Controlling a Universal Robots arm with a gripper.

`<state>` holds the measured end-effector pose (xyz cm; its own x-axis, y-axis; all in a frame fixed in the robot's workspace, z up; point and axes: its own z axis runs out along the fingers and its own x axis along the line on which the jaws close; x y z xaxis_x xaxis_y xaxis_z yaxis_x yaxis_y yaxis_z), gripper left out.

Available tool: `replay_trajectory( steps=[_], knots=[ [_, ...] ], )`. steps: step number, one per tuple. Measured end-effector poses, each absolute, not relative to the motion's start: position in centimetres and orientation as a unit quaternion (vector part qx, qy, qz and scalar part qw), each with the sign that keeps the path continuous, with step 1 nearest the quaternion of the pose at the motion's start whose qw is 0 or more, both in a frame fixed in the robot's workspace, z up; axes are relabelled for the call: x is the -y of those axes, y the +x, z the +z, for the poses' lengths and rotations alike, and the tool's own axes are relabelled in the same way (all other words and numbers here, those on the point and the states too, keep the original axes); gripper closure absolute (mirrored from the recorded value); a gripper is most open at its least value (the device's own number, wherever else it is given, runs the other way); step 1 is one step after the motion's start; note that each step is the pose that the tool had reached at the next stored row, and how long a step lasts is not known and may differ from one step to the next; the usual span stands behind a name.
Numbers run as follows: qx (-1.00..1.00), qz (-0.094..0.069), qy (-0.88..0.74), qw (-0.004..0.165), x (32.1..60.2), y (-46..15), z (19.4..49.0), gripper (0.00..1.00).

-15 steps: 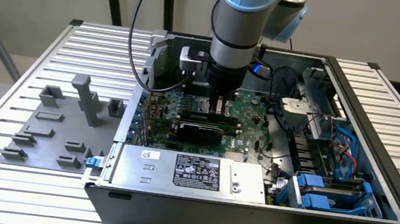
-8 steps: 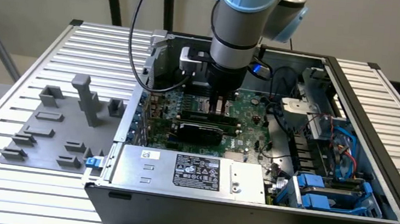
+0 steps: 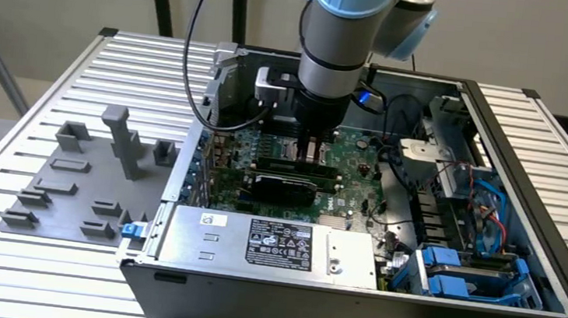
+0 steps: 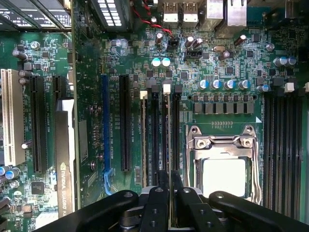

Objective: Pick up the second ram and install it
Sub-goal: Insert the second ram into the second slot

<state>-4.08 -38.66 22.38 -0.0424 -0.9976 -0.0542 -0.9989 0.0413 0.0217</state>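
Observation:
Deep inside the open computer case point(image 3: 531, 191), my gripper point(image 3: 311, 152) stands over the memory slots point(image 4: 154, 140) of the green motherboard point(image 3: 350, 177). In the wrist view its black fingers point(image 4: 157, 203) are drawn close together, the gripper point(image 4: 170, 191) shut on a thin edge-on strip. That strip is the second ram point(image 4: 167, 140), lying along the slot with a white latch. In the exterior view the ram point(image 3: 286, 164) is a narrow dark-and-green strip right under the fingers. I cannot tell how deep it sits in the slot.
The black-topped expansion card point(image 3: 281, 186) point(image 4: 65, 159) stands just beside the slots. The CPU socket point(image 4: 222, 169) lies on their other side. A power supply point(image 3: 271, 240), blue drive bays point(image 3: 460, 274) and cables point(image 3: 401, 139) crowd the case. Grey fixture blocks point(image 3: 84, 179) sit at the exterior view's left.

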Motion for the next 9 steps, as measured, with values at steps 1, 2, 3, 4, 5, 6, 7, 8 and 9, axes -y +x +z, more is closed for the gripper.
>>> replay_trajectory(
  steps=[1, 2, 3, 4, 5, 6, 7, 8, 9],
  knots=[
    [-0.721, 0.027, -0.692, 0.012, 38.64, -4.08, 22.36, 0.86],
    [-0.721, 0.027, -0.692, 0.012, 38.62, -4.08, 22.35, 0.86],
    [-0.721, 0.027, -0.692, 0.012, 38.60, -4.08, 22.34, 0.86],
    [-0.721, 0.027, -0.692, 0.012, 38.59, -4.08, 22.32, 0.86],
    [-0.721, 0.027, -0.692, 0.012, 38.57, -4.08, 22.30, 0.86],
    [-0.721, 0.027, -0.692, 0.012, 38.57, -4.08, 22.27, 0.86],
    [-0.721, 0.027, -0.692, 0.012, 38.57, -4.08, 22.24, 0.86],
    [-0.721, 0.027, -0.692, 0.012, 38.57, -4.08, 22.19, 0.86],
    [-0.721, 0.027, -0.692, 0.012, 38.57, -4.08, 22.16, 0.86]
  ],
)
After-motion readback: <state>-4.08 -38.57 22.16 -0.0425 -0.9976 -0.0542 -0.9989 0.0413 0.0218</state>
